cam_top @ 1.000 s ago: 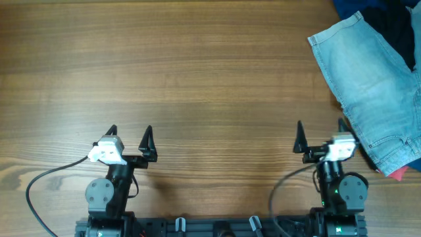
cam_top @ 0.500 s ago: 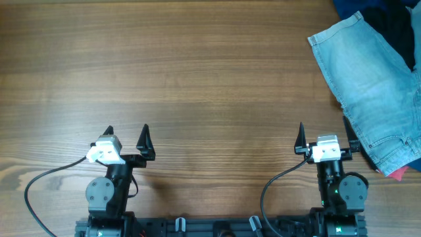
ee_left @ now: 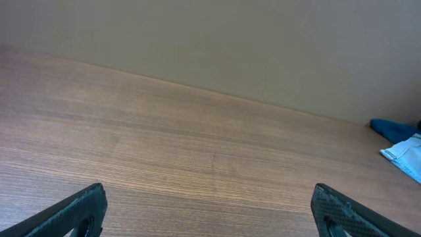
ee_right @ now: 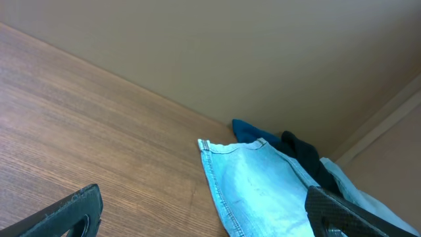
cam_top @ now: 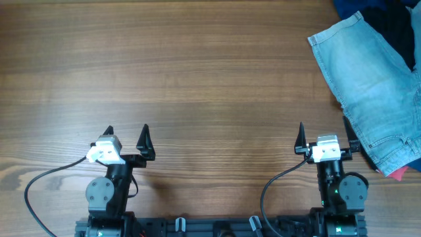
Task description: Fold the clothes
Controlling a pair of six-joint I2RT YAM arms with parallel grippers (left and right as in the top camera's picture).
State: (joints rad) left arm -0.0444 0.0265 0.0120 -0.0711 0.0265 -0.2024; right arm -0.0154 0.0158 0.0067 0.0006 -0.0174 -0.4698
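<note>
The light blue denim shorts (cam_top: 371, 85) lie spread at the table's right edge, hem toward the upper left; they also show in the right wrist view (ee_right: 263, 184) and just at the edge of the left wrist view (ee_left: 408, 158). My right gripper (cam_top: 323, 138) is open and empty, near the front edge, just left of the shorts' lower part. In its wrist view the fingers (ee_right: 204, 210) frame bare wood and the shorts' hem. My left gripper (cam_top: 126, 139) is open and empty at the front left, over bare wood (ee_left: 210, 210).
A dark navy cloth pile (cam_top: 388, 16) lies at the far right corner, partly under the shorts. A small pink-red cloth (cam_top: 400, 172) peeks out under the shorts' near end. The wooden table (cam_top: 197, 79) stretches left of the shorts.
The right gripper shifted slightly left and turned a little between one second ago and half a second ago; since then nothing has moved. The shorts lie unchanged.
</note>
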